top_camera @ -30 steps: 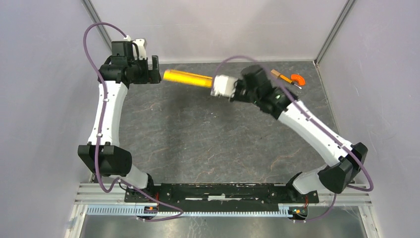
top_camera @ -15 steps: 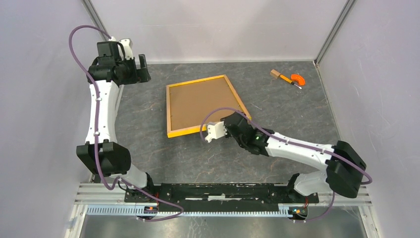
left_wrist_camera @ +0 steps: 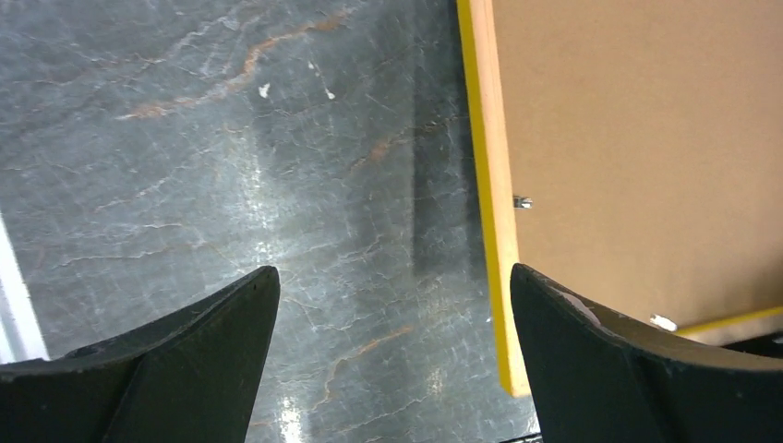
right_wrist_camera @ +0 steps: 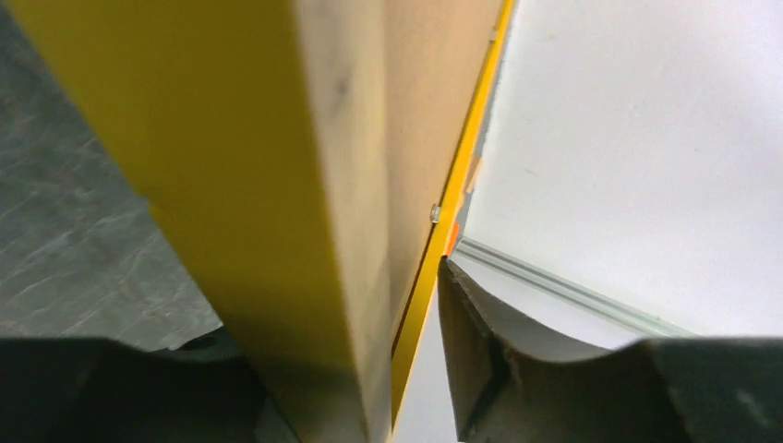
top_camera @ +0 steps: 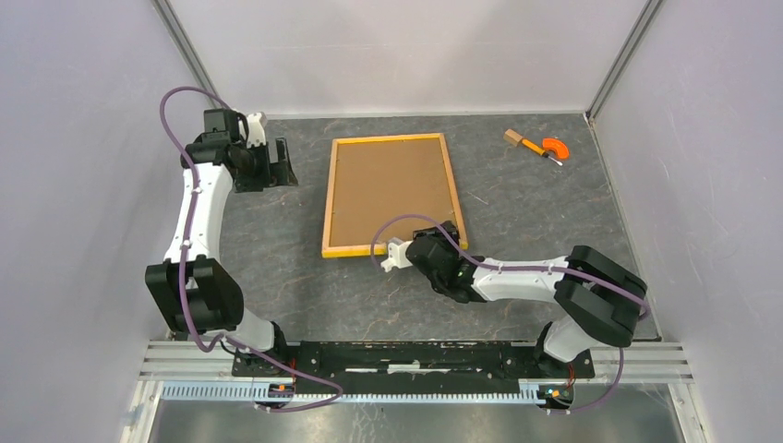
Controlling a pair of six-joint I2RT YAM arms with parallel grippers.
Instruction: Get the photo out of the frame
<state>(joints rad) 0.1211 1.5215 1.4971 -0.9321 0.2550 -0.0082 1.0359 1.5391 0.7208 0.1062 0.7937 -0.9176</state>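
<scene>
The frame (top_camera: 392, 194) is tilted face down, its near edge still up off the table, brown board back up, with its yellow border around it. The photo is hidden under the backing. My right gripper (top_camera: 450, 236) is low at the frame's near right corner. In the right wrist view the frame's edge (right_wrist_camera: 277, 185) sits between the jaws of the right gripper (right_wrist_camera: 305, 351), with a visible gap to the right-hand finger (right_wrist_camera: 517, 369), so it is open. My left gripper (top_camera: 277, 164) is open and empty over bare table left of the frame; the left wrist view shows the left gripper (left_wrist_camera: 395, 360), the yellow border (left_wrist_camera: 489, 185) and a small clip (left_wrist_camera: 523, 202).
A small tool with a wooden handle (top_camera: 524, 142) and an orange piece (top_camera: 555, 148) lie at the far right corner of the table. Grey walls close in the table on the left, the far side and the right.
The frame went from held up in the air at the back to tilted back-up, its near edge still off the table. The right arm came down and nearer with it. The left gripper came down at the frame's left.
</scene>
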